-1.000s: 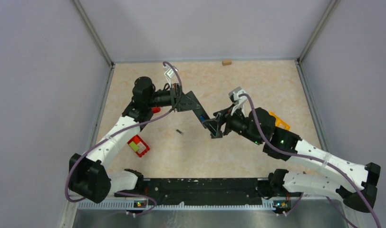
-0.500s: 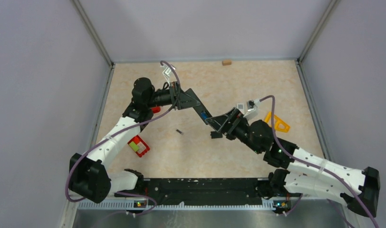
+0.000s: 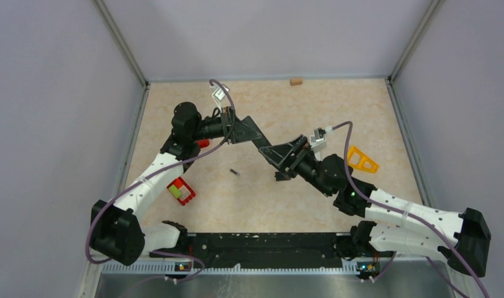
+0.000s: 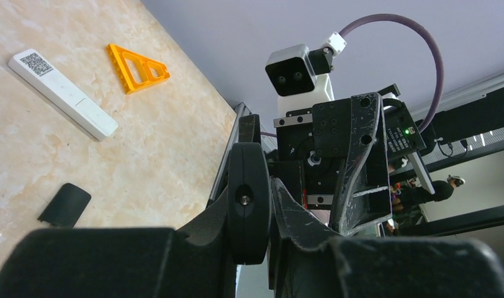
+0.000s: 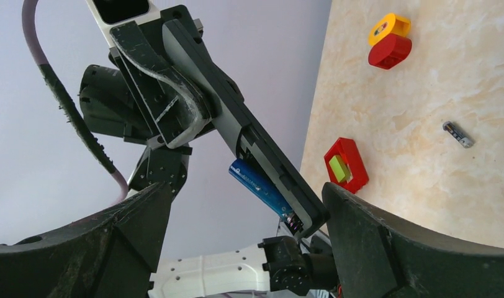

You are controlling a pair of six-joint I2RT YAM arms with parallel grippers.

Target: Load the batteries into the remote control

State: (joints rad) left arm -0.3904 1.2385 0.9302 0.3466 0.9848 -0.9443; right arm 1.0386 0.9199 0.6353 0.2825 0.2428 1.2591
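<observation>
My left gripper (image 3: 243,131) is shut on a black remote control (image 3: 265,148) and holds it up in the air, slanting toward the right arm. In the right wrist view the remote (image 5: 237,124) has a blue battery (image 5: 259,186) lying at its open compartment near the lower end. My right gripper (image 3: 285,156) is open, and its fingers (image 5: 361,236) stand on either side of that end without touching it. In the left wrist view the remote (image 4: 249,205) shows end-on between my left fingers. A dark battery (image 3: 234,172) lies on the table.
A small flat black piece (image 3: 282,176) lies below the right gripper. A red block with a yellow-green insert (image 3: 180,190) sits at the left. An orange triangle (image 3: 361,159) lies at the right and a white bar (image 4: 62,93) near it. A tan block (image 3: 295,81) sits by the back wall.
The right wrist has rolled but the arm has hardly moved, its open fingers still at the remote's free end. The left arm and remote have hardly moved.
</observation>
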